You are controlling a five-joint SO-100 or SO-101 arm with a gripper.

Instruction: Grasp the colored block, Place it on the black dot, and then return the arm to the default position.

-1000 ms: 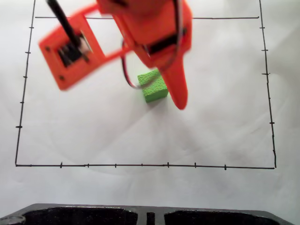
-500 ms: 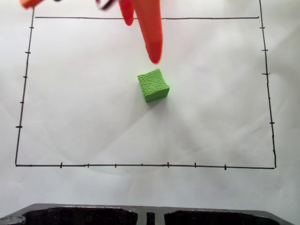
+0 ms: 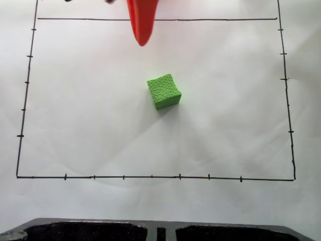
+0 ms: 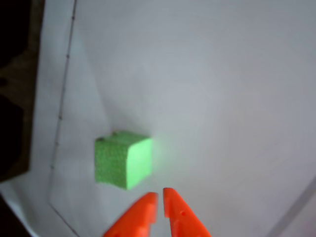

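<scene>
White paper [image 3: 90, 130] with a hand-drawn black border [image 3: 150, 177] covers the counter. Green colored block [image 3: 164, 91] rests near the centre of the bordered area, free-standing. Orange jaws [image 4: 159, 197] are pressed nearly together, pinching nothing, with tips just beside the block in the wrist view, well apart from it in the fixed view.

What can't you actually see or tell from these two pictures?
- The black dot: not visible on the paper; the green block may sit over it, which cannot be confirmed.
- The arm: cut off by the fixed view's top edge, leaving one orange finger.
- The gripper: cut off by the wrist view's bottom edge.
- The block's surface: blurred in the wrist view.
</scene>
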